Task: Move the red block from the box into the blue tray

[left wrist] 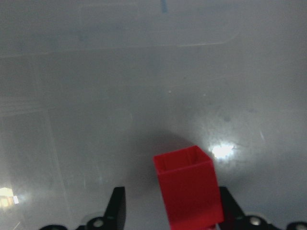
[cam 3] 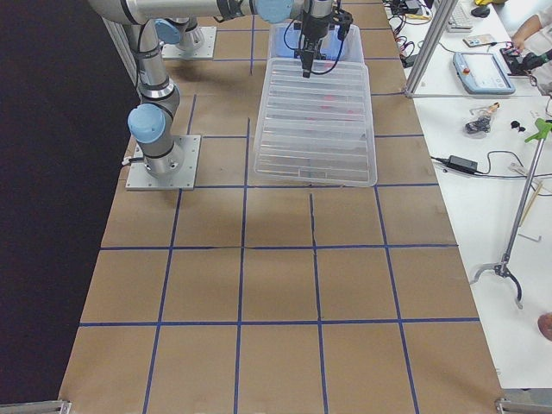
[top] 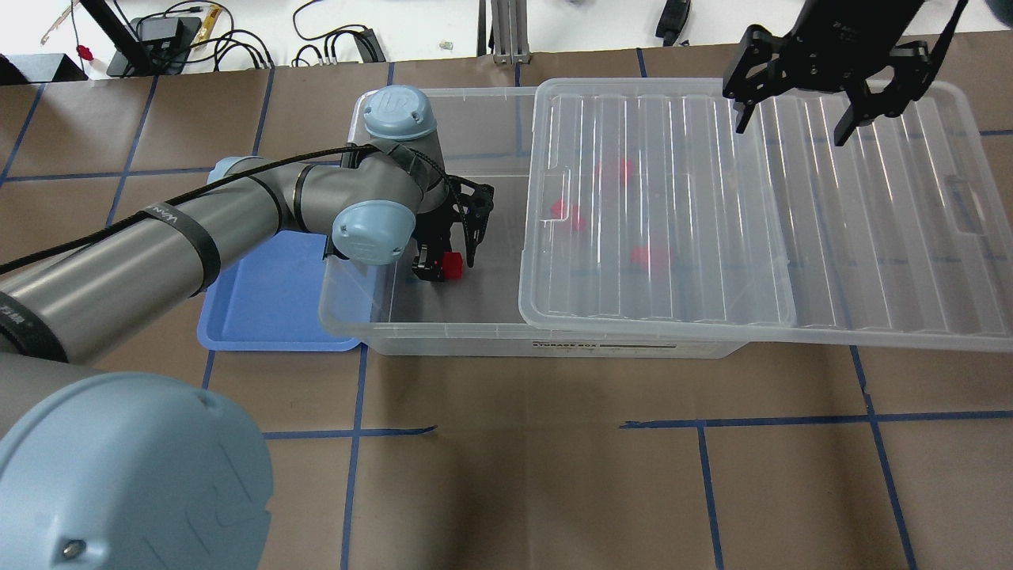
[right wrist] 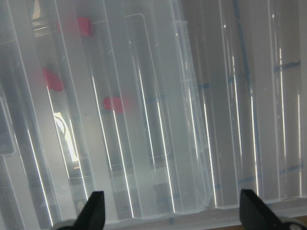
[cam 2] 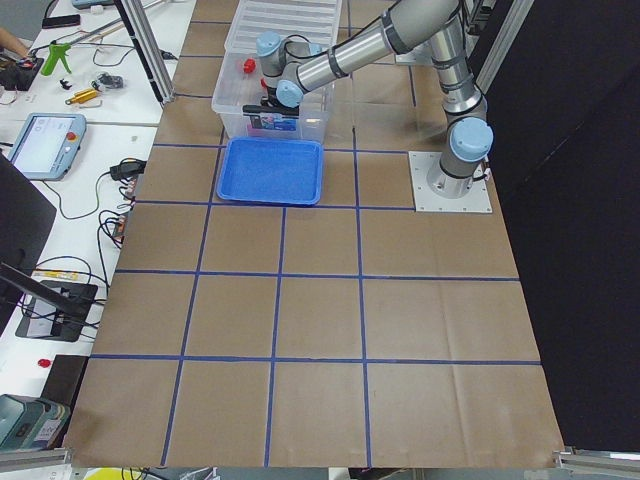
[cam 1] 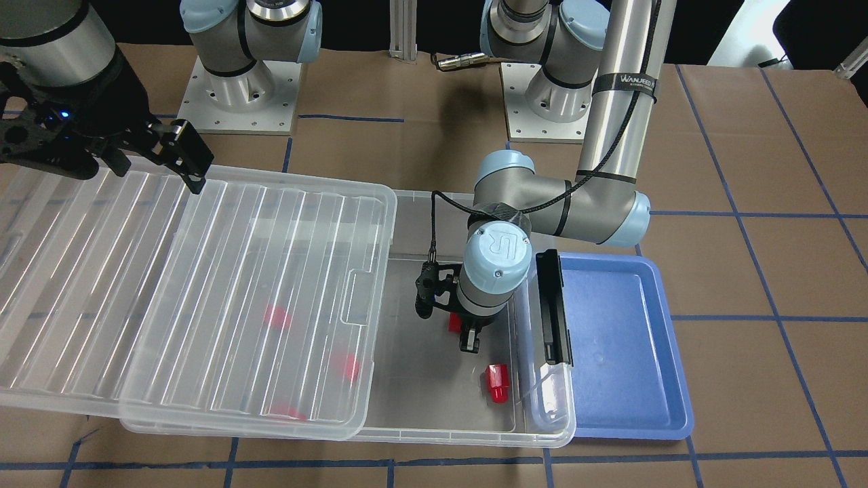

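**Left gripper around a red block, not yet closed**

Overhead view, left to right. The blue tray (top: 261, 317) sits at centre left, just beside the box's end, with nothing visible in it. The left gripper (top: 443, 265) is down inside the box (top: 443, 332). Its jaws stand part open around the red block (left wrist: 188, 189), which lies against one finger with a gap to the other. The block is oblong, with a clear long axis.

A second block (cam 1: 498, 383) lies nearby, and three more (top: 650, 256) show under the slid-aside lid (top: 870, 237).

The right gripper (top: 791, 131), upper right, is spread wide and empty. Judgement: the left arm is nearer, and the carry goes frame-left.
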`<state>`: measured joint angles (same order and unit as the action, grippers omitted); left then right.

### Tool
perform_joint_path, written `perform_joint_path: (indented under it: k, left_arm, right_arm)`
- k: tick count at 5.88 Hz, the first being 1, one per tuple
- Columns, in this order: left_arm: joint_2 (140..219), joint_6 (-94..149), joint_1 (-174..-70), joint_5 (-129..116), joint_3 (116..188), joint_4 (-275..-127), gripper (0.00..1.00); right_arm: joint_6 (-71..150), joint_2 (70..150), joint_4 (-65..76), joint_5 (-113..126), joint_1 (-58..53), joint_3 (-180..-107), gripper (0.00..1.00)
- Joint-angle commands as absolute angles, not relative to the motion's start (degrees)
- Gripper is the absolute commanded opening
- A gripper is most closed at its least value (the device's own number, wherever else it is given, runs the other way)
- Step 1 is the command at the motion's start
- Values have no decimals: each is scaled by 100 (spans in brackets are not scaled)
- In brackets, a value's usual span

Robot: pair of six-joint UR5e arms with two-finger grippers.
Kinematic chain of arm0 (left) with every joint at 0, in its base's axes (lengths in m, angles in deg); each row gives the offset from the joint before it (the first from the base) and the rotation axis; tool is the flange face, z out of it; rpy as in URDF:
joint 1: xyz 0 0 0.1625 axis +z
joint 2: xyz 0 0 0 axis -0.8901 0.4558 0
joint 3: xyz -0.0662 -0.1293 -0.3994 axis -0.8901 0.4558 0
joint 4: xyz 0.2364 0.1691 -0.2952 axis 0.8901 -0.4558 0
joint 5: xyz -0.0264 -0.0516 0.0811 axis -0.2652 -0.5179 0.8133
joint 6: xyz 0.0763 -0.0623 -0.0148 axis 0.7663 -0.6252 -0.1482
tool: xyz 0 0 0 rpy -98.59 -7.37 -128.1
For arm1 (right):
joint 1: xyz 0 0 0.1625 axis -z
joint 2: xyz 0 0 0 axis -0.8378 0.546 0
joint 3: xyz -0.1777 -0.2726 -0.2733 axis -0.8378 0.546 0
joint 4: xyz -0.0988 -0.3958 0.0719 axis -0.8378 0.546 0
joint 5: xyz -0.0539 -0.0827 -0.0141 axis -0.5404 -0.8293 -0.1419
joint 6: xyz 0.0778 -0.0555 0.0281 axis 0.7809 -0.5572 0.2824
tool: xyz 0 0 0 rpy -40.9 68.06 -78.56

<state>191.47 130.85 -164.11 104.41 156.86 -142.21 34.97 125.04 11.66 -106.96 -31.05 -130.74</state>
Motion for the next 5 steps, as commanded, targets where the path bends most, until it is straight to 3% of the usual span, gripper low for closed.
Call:
perform_joint_path:
  k: [1, 5]
  left_arm:
    - [18946, 13072, -16422, 10449, 15540, -14310, 18]
    - [17427, 13063, -15662, 10414, 15188, -15628, 19]
  right_arm:
    - [3524, 12493, 1152, -10693, -3186, -13137, 100]
    - [3524, 12476, 1161, -10693, -3186, -13146, 100]
